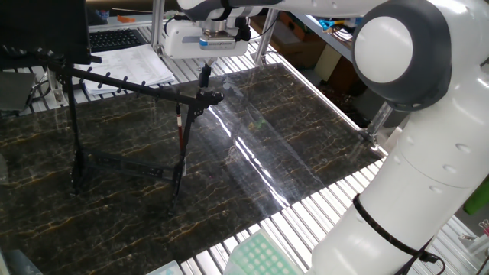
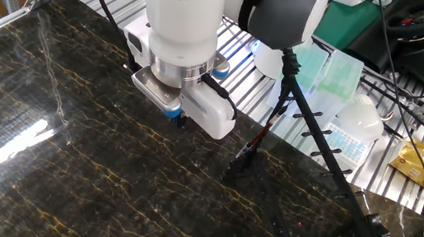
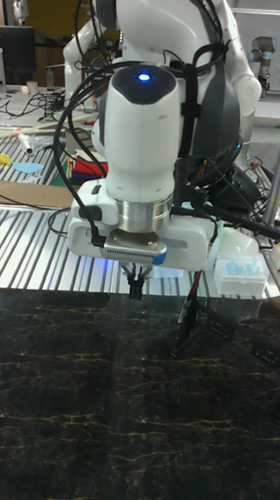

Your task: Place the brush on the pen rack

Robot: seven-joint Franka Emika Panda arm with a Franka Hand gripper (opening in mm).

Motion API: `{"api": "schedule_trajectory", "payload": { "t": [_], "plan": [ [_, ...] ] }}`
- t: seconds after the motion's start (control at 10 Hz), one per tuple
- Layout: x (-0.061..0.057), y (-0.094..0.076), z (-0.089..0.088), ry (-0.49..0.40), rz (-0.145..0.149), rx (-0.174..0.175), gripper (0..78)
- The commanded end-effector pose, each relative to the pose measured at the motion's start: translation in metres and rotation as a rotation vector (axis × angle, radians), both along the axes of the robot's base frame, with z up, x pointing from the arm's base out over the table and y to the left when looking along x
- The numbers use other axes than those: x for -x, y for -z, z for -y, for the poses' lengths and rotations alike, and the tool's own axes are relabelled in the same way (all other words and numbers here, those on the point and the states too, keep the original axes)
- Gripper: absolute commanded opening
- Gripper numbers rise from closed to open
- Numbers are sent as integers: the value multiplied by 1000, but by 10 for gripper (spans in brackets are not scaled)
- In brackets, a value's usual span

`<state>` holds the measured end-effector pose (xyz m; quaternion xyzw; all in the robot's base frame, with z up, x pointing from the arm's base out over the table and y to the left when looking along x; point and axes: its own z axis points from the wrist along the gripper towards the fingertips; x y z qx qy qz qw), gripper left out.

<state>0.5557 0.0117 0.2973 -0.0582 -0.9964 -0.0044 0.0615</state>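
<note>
Brush (image 1: pixel 180 126) is hanging upright from the pen rack (image 1: pixel 114 82), just below and beside the end effector (image 1: pixel 205 74), its tip off the dark marbled surface (image 1: pixel 290 145). Papers (image 1: pixel 134 65) and a keyboard (image 1: pixel 114 37) are lying beyond the rack. Above the rack's near end, the end effector is pointing straight down with fingers looking nearly together, gripping nothing.

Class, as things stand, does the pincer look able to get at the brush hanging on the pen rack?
Probably yes: the pincer hangs beside the brush, apart from it; only the pen rack rods stand close by.
</note>
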Motion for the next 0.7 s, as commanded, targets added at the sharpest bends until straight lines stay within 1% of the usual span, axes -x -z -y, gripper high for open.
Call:
{"api": "schedule_trajectory", "payload": {
  "t": [0.1,0.4,0.7],
  "plan": [
    [-1,-7,1,-15,70,-7,16],
    [1,-6,-3,-23,75,12,16],
    [3,-4,-7,-35,80,12,16]
  ]
}}
